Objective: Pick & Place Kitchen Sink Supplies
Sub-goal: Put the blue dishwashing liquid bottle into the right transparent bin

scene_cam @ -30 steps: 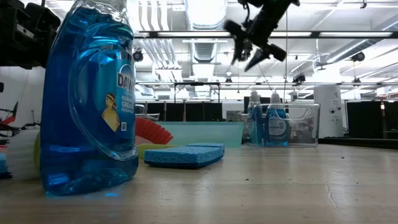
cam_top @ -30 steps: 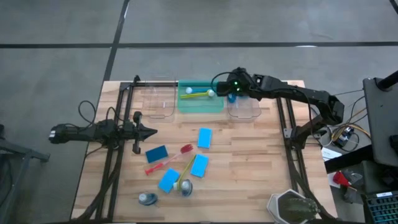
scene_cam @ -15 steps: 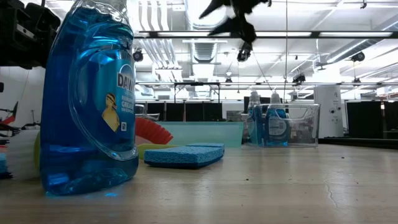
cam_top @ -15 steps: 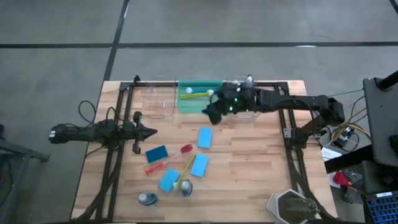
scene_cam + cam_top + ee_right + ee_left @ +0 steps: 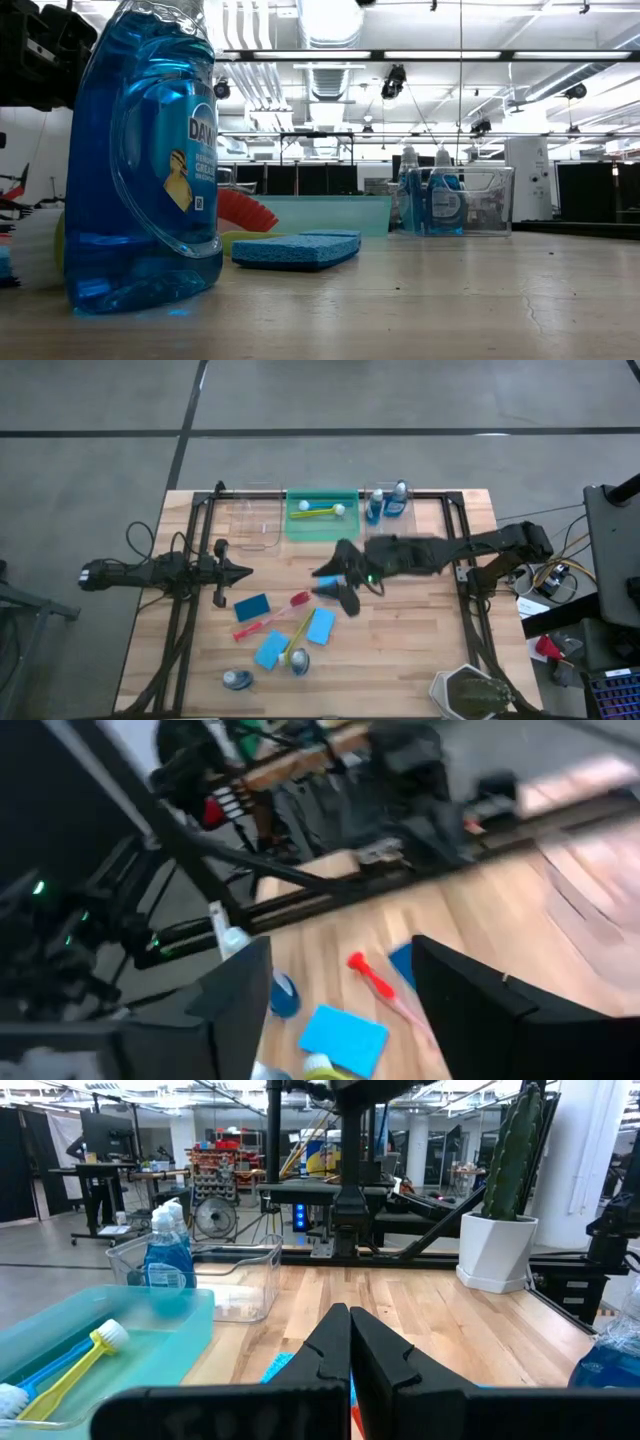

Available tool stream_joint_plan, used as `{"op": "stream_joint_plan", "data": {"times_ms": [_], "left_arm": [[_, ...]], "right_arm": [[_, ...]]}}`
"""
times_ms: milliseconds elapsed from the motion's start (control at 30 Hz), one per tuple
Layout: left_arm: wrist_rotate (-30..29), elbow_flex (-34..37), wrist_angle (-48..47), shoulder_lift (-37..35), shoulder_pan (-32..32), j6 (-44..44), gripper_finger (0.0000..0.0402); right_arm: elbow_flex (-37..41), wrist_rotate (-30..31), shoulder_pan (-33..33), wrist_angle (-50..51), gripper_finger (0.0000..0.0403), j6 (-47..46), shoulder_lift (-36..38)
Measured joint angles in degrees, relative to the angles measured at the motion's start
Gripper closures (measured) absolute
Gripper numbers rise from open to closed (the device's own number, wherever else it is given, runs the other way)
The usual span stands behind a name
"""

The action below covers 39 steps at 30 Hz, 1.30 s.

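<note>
Two bottles (image 5: 386,503) already stand in the clear bin (image 5: 392,510), so the right gripper (image 5: 335,586), jaws spread and empty, heads toward the soap bottle and yellow brush at the front of the desk; the left gripper's (image 5: 236,571) jaws sit pressed together.

right arm's open fingers (image 5: 335,582) above scattered sponges (image 5: 252,606)

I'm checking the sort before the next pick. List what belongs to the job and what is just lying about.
Job:
blue sponges
dish soap bottles
red dish brush
yellow brush
right gripper, jaws open

Lying about:
potted cactus
green bin
clear bin
left gripper, parked and shut
</note>
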State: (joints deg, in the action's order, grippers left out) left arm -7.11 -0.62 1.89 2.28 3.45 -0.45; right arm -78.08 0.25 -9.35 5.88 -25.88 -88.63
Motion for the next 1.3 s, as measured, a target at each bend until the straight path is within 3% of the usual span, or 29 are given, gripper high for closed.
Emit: {"op": "stream_joint_plan", "data": {"times_ms": [167, 400, 900, 1300], "left_arm": [[0.0, 0.0, 0.0, 0.0, 0.0, 0.0, 0.0399], [0.0, 0.0, 0.0, 0.0, 0.0, 0.0, 0.0399], [0.0, 0.0, 0.0, 0.1, 0.0, 0.0, 0.0399], [0.0, 0.0, 0.0, 0.7, 0.0, 0.0, 0.0399]], "right_arm": [[0.0, 5.8, -5.8, -5.5, 0.0116, 7.6, -4.1], [0.0, 9.2, -9.3, -6.9, 0.0086, 3.1, -10.5], [-1.4, 8.7, -14.7, -11.6, 0.0104, -3.3, -21.1], [-10.7, 8.7, -15.9, -11.7, 0.0105, -3.2, -31.6]]}}
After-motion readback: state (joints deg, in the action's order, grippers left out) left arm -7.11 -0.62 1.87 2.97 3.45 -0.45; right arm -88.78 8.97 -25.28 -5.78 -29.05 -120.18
